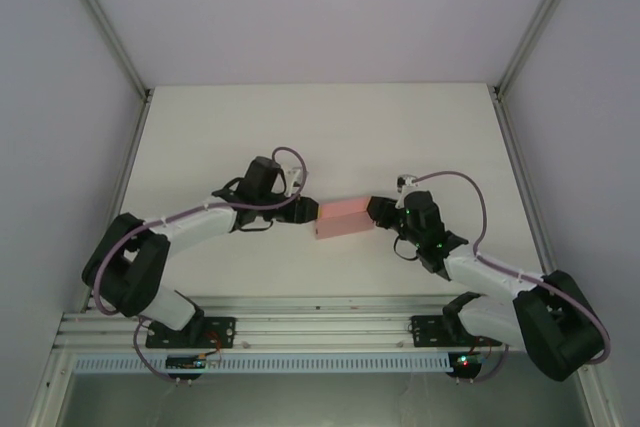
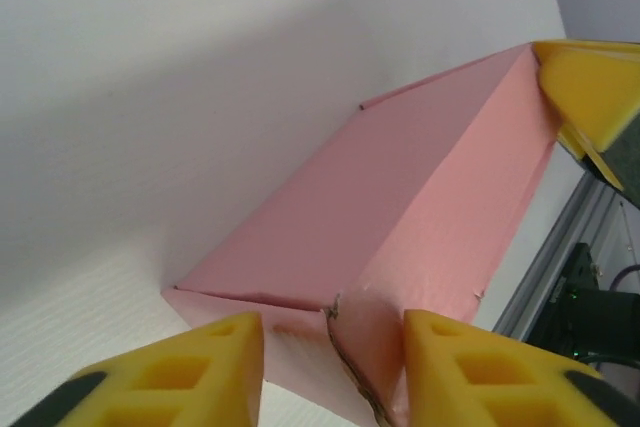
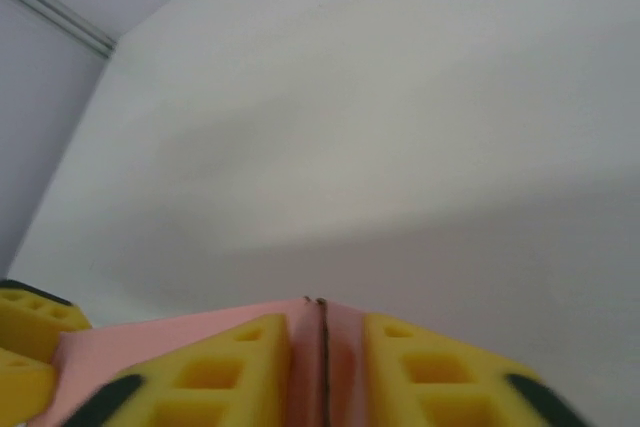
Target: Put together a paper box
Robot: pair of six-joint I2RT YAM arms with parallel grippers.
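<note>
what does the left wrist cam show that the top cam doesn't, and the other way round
Left wrist: close detail of the paper box, namely its long fold edge, a ragged seam at the near end between the left fingers, and a yellow finger from the other arm on its far end.
Top external: the whole left arm and right arm, the base rail, and the white table.
Shared: the pink box between the left gripper and right gripper.
</note>
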